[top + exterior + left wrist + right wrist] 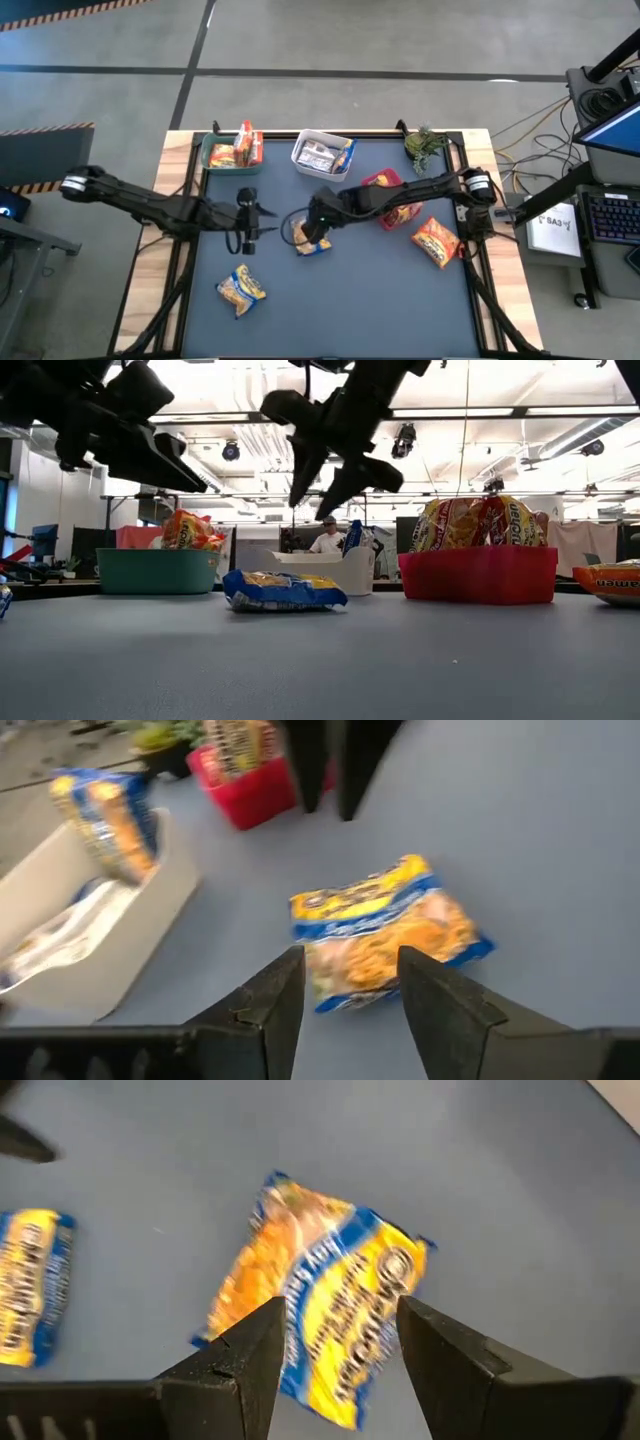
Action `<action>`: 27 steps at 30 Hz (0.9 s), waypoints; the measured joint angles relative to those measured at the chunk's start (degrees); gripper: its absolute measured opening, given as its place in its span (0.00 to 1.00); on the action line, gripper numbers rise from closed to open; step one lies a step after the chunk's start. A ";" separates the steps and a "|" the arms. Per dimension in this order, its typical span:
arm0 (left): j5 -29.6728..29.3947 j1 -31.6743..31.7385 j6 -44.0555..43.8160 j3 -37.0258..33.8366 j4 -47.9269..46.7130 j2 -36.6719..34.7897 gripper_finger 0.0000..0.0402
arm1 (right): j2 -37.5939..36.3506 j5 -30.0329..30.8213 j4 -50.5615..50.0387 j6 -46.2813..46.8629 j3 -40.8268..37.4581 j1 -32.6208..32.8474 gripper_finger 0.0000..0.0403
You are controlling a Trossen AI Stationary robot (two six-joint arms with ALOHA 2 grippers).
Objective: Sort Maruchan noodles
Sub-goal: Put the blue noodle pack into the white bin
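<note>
Blue desk (350,300), mid-center: blue-yellow noodle packet (308,238) lay flat. Right end effector (318,228) hovered over it, fingers apart, empty. Left end effector (262,222) just beside, also open, holding nothing.

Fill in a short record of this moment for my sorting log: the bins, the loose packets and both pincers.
green bin: far left, holds orange packets
white bin: far middle, holds silver and blue packets
red bin: right of middle, holds orange-red packets
blue-edged packet: loose at table centre, flat
second blue-edged packet: loose, near left
orange packet: loose, right side
right pincer: open, above the centre packet, not touching
left pincer: open, left of the centre packet, holding nothing
</note>
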 joint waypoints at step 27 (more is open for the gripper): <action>1.11 6.70 5.03 0.19 23.22 38.23 0.00 | 0.07 3.21 6.23 7.42 -7.30 6.00 0.40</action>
